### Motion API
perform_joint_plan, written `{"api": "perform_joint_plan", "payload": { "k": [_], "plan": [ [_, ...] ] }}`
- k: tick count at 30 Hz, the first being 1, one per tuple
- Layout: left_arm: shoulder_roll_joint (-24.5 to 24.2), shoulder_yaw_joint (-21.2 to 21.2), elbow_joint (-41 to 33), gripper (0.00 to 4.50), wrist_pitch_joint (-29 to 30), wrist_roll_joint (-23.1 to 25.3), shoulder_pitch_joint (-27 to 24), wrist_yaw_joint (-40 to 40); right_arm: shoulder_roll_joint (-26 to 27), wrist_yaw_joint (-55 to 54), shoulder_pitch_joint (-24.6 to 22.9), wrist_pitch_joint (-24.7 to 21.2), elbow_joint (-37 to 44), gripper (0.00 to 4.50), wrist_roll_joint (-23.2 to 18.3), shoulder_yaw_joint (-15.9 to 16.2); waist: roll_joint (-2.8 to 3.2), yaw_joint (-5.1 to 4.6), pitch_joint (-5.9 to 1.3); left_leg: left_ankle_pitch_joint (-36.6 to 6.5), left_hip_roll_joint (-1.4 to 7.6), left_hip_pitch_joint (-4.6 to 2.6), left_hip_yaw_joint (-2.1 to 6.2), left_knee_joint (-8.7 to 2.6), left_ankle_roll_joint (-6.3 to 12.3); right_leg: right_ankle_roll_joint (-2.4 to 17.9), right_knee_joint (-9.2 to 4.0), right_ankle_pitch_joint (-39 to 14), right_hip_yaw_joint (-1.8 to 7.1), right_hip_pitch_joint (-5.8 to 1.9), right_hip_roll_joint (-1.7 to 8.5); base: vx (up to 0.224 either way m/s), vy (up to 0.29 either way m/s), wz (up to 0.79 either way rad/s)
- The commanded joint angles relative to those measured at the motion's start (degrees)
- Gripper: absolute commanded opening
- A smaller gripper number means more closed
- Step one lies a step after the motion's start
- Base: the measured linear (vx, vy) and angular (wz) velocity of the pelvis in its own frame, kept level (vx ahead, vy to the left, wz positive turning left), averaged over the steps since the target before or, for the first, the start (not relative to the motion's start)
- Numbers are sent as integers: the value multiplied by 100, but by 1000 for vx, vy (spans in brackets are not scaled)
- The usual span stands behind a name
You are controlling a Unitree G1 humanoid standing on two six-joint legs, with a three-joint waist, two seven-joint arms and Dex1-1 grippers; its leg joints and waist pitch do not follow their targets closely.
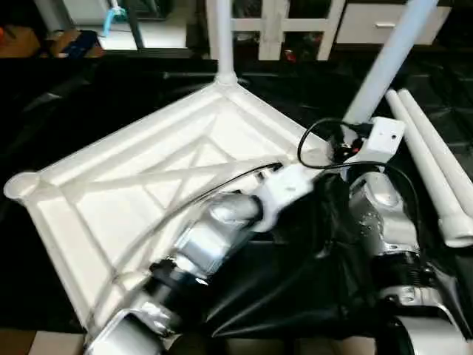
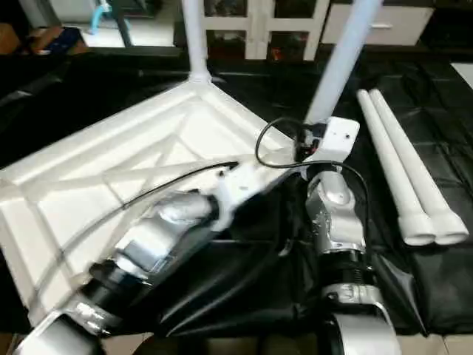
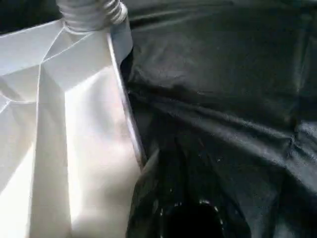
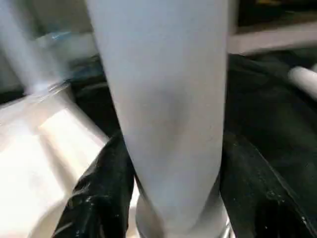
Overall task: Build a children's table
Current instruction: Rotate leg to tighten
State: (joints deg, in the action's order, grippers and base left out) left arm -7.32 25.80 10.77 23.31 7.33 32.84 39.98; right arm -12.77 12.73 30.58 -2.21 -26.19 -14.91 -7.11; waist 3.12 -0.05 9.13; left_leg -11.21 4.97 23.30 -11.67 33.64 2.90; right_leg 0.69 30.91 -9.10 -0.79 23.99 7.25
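The children's table top (image 1: 148,185) lies upside down on a black cloth, its X ribs facing up. One white leg (image 1: 220,37) stands upright in the far corner socket. A second leg (image 1: 388,59) leans at the right corner. My right gripper (image 4: 176,213) is shut on that leg (image 4: 163,124) near its base, with a black finger (image 4: 99,198) on each side of it. My left arm reaches across the top to its right edge (image 3: 124,109). There my left gripper (image 3: 190,218) rests shut beside the rim, over the cloth.
Two loose white legs (image 1: 436,170) lie side by side on the cloth at the right. The left corner socket (image 1: 21,185) holds nothing. White furniture (image 1: 281,22) stands behind the work area. Black cables loop over my wrists.
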Motion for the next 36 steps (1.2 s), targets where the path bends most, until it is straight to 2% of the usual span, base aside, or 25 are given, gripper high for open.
{"api": "perform_joint_plan", "payload": {
  "k": [1, 2, 3, 6, 7, 8, 9, 11, 12, 13, 14, 15, 16, 18, 19, 20, 21, 23, 24, 26, 28, 31, 32, 34, 36],
  "plan": [
    [-315, -173, -83, 0, -272, 48, -118, 204, -130, 800, -227, -140, 259, 203, -63, 278, -72, 49, -369, -2399, 707, -190, 387, -661, 9, 870, -259, -1159, 119, -160, 231, 0, 0, 0],
    [-460, -161, -156, 0, -464, 12, -191, 371, -298, 1118, -306, -81, 462, 236, -131, 357, -61, 36, -380, -2231, 710, -161, 383, -644, 151, 1007, -249, -1158, 127, -184, 259, 0, 0, 0],
    [-531, -155, -190, 0, -568, -7, -228, 457, -381, 1277, -343, -46, 557, 267, -171, 395, -62, 58, -405, -2008, 725, -209, 359, -617, 239, 1120, -241, -1057, 137, -166, 264, 53, -27, 3],
    [-771, -103, -319, 0, -772, -79, -350, 656, -793, 1882, -551, -131, 979, 276, -289, 549, -47, 60, -411, -1533, 727, -208, 326, -579, 411, 1344, -190, -703, 137, -170, 235, 60, -23, 4],
    [-882, -107, -419, 0, -887, -126, -431, 672, -1133, 2381, -824, -397, 1477, 291, -515, 571, -42, 78, -425, -1193, 729, -208, 327, -542, 565, 1423, -141, -321, 131, -206, 228, 68, -17, 4],
    [-882, -107, -419, 0, -887, -126, -431, 672, -1133, 2381, -824, -397, 1477, 304, -515, 571, -39, 105, -436, -862, 745, -225, 317, -506, 750, 1496, -96, 68, 135, -211, 235, 87, -12, 5],
    [-888, -133, -460, 0, -964, -177, -452, 688, -1225, 2553, -935, -521, 1686, 310, -639, 527, -28, 93, -450, -660, 744, -207, 319, -487, 831, 1552, -56, 269, 129, -222, 230, 87, -9, 2],
    [-858, -207, -567, 0, -1141, -337, -493, 758, -1371, 2869, -1140, -795, 2051, 314, -931, 465, -32, 101, -516, 274, 714, -220, 297, -357, 1214, 1725, 51, 1036, 102, -221, 212, 76, -7, 2],
    [-798, -289, -674, 0, -1190, -480, -512, 787, -1487, 3074, -1296, -961, 2296, 331, -1114, 451, -39, 112, -530, 642, 700, -193, 302, -310, 1409, 1773, 95, 1306, 99, -244, 217, 0, 0, 0],
    [-762, -344, -742, 0, -1229, -578, -525, 806, -1570, 3221, -1402, -1068, 2459, 344, -1238, 444, -46, 126, -557, 836, 700, -189, 304, -278, 1495, 1777, 122, 1461, 96, -248, 218, 0, 0, 0],
    [-729, -396, -850, 0, -1158, -761, -532, 940, -1648, 3353, -1506, -1137, 2614, 352, -1344, 438, -51, 148, -557, 1148, 696, -157, 309, -228, 1646, 1789, 176, 1695, 96, -219, 217, 0, 0, 0],
    [-729, -396, -850, 0, -1158, -761, -532, 940, -1648, 3353, -1506, -1137, 2614, 355, -1344, 438, -45, 142, -543, 1214, 686, -137, 311, -224, 1697, 1789, 183, 1655, 83, -212, 206, 0, 0, 0],
    [-712, -424, -916, 20, -1101, -879, -534, 1037, -1689, 3423, -1563, -1167, 2699, 356, -1399, 435, -44, 152, -524, 1072, 702, -142, 307, -229, 1740, 1763, 149, 1321, 69, -177, 203, 0, 0, 0],
    [-718, -401, -1024, 41, -1026, -1031, -504, 1222, -1809, 3606, -1737, -1344, 2999, 394, -1616, 454, -42, 172, -452, 237, 737, -140, 306, -311, 1556, 1686, 31, 181, 76, -178, 233, 0, 0, 0],
    [-718, -401, -1024, 41, -1026, -1031, -504, 1222, -1809, 3606, -1737, -1344, 2999, 394, -1616, 454, -39, 197, -433, 12, 752, -155, 307, -340, 1474, 1644, -7, -90, 86, -176, 237, 0, 0, 0],
    [-709, -383, -1033, 52, -1062, -1035, -481, 1215, -1842, 3650, -1796, -1444, 3115, 405, -1708, 453, 10, 219, -406, -438, 767, -200, 296, -402, 1257, 1577, -60, -533, 87, -139, 197, 0, 0, 0],
    [-690, -345, -1045, 65, -1079, -1057, -450, 1236, -1857, 3652, -1847, -1504, 3214, 417, -1725, 439, -3, 214, -390, -659, 775, -202, 297, -432, 1141, 1540, -80, -715, 87, -137, 185, 0, 0, 0],
    [-682, -284, -1033, 65, -1112, -1050, -414, 1274, -1862, 3644, -1894, -1594, 3319, 417, -1727, 403, 6, 211, -366, -1351, 774, -231, 282, -508, 642, 1355, -140, -1288, 108, -133, 199, 0, 0, 0],
    [-717, -228, -923, 76, -1233, -918, -379, 1248, -1855, 3591, -1898, -1560, 3314, 428, -1652, 374, 26, 216, -376, -1428, 773, -241, 283, -518, 503, 1274, -152, -1295, 117, -120, 203, 0, 0, 0],
    [-838, -130, -689, 92, -1446, -664, -310, 1222, -1864, 3597, -1908, -1610, 3325, 445, -1668, 332, 12, 202, -386, -1425, 762, -238, 265, -529, 408, 1212, -149, -1156, 118, -109, 183, 0, 0, 0],
    [-1014, -55, -412, 110, -1705, -334, -223, 1122, -1903, 3574, -1932, -1641, 3371, 450, -1673, 303, 10, 196, -400, -1336, 755, -214, 264, -527, 415, 1179, -137, -1011, 120, -121, 191, 0, 0, 0],
    [-1223, -3, -92, 119, -1842, -127, -128, 1130, -1984, 3604, -1986, -1706, 3455, 450, -1712, 290, 22, 188, -424, -1185, 738, -201, 268, -507, 443, 1161, -109, -784, 113, -134, 197, 0, 0, 0],
    [-1251, -13, -21, 119, -1864, -128, -109, 1143, -2004, 3626, -2000, -1729, 3474, 450, -1729, 290, 24, 198, -439, -1104, 733, -233, 247, -492, 467, 1202, -103, -646, 113, -119, 195, 0, 0, 0],
    [-1283, -44, 102, 119, -1933, -106, -76, 1130, -2026, 3652, -2031, -1774, 3519, 450, -1750, 283, 28, 201, -460, -853, 736, -223, 246, -468, 536, 1317, -52, -311, 107, -135, 201, 0, 0, 0],
    [-1336, -62, 207, 119, -1976, -98, -58, 1143, -2046, 3679, -2077, -1782, 3565, 450, -1743, 273, 28, 217, -485, -506, 731, -220, 236, -424, 707, 1447, -4, 103, 95, -143, 202, 0, 0, 0]
  ]
}}
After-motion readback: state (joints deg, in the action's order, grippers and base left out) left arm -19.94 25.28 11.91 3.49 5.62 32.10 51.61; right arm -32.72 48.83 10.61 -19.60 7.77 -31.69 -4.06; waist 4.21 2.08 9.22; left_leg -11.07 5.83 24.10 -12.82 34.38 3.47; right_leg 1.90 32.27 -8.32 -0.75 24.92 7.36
